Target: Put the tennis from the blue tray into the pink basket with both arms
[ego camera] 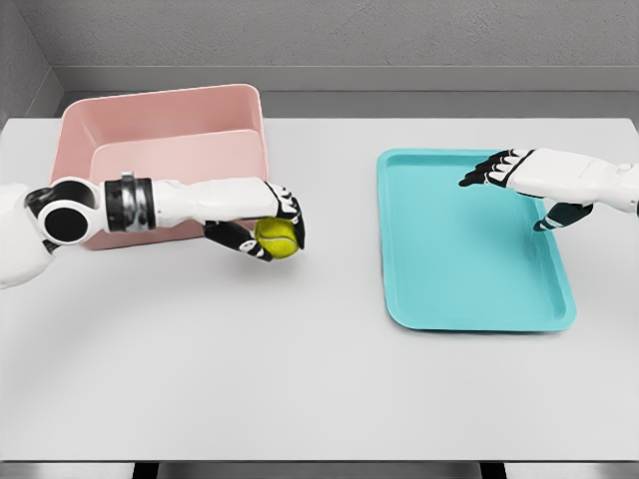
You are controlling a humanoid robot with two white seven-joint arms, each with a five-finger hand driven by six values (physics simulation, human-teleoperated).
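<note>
A white tabletop [319, 379] fills most of the head view, with a grey wall behind it. At the upper left sits a pink rectangular plastic basket [160, 125] with tall, smooth walls. To the right of centre lies a shallow turquoise-blue rectangular tray [469, 299] with rounded corners, its long side running away from the robot.

The robot's white left arm reaches in from the left edge, crossing in front of the basket's near wall. Its left hand [265, 228], white with black finger joints, is curled around a yellow-green fuzzy tennis ball [278, 238]; the fingers wrap over the top and the thumb sits beneath. The ball is held above the table, just beside the basket's near right corner, outside the basket and well apart from the tray.

The white right arm enters from the right edge and hangs over the far right part of the tray. Its right hand [524, 180] holds nothing: the fingers are stretched out and relaxed, pointing left across the tray, with the thumb angled downward.
</note>
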